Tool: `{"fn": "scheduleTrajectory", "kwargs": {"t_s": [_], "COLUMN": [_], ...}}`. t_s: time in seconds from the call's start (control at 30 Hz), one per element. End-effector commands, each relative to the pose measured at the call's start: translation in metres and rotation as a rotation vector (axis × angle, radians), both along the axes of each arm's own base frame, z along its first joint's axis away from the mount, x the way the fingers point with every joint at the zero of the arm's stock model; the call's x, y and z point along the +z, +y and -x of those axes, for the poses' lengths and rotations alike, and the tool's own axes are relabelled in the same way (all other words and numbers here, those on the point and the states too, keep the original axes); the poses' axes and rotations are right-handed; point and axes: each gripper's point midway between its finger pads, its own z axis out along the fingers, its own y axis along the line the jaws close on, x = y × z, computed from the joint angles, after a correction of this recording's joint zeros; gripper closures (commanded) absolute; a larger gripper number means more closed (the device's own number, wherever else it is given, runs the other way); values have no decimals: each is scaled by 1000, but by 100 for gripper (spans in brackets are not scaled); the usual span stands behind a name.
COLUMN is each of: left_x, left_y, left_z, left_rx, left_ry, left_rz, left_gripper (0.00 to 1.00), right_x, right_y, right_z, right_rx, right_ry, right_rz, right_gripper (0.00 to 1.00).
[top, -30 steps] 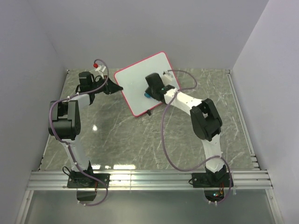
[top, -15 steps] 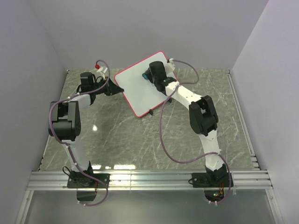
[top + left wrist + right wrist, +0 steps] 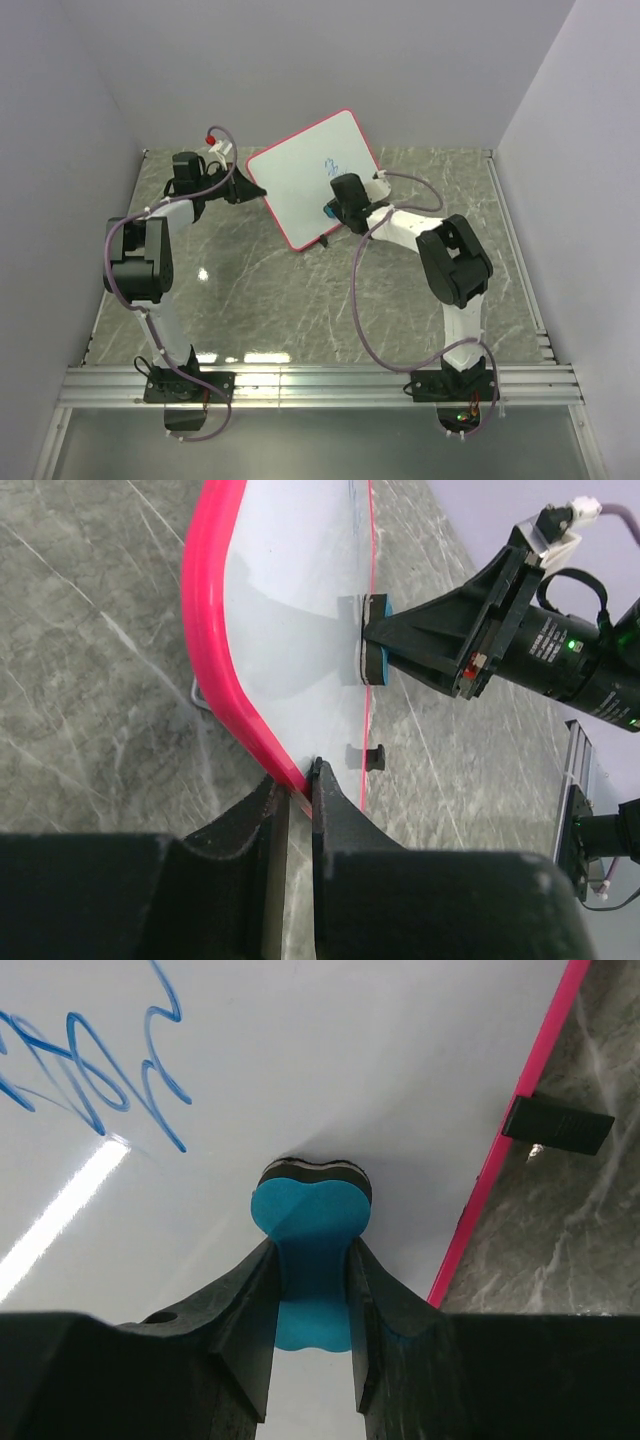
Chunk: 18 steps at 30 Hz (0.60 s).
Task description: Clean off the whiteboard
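The whiteboard stands tilted at the back of the table, white with a pink-red frame. Blue handwriting marks its upper middle. My left gripper is shut on the frame at the board's left corner; in the left wrist view its fingers pinch the pink edge. My right gripper is shut on a blue eraser, whose pad presses flat on the board below the handwriting, near the lower right edge. The eraser also shows from the left wrist.
A black foot sticks out of the board's lower frame onto the grey marble table. Grey walls close in the left, back and right. An aluminium rail runs along the near edge. Purple cables loop off both arms.
My right gripper swept the eraser up to the board's upper part, then back down toward the lower right edge. The blue handwriting now shows uncovered. The left gripper held still.
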Motion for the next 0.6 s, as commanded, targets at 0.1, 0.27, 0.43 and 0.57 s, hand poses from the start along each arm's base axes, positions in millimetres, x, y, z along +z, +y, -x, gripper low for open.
{"fn": "scheduleTrajectory", "kwargs": {"t_s": [0.1, 0.27, 0.43, 0.57], "left_x": [-13, -21, -28, -31], "left_y": [-40, -51, -59, -64], "left_z": [28, 35, 42, 47], "left_rx": [-172, -206, -238, -256], "left_ry": [-17, -14, -2, 3], "left_rz": [-51, -90, -112, -135], "left_gripper": [100, 100, 100, 100], "right_x": [10, 59, 73, 65], "right_y": [-1, 6, 21, 27], "right_z": [-53, -118, -159, -170], "right_rx": [-4, -21, -8, 2], "right_ry": [-33, -138, -203, -205], "right_rz": [56, -21, -62, -85], "right_gripper": [100, 100, 100, 100]}}
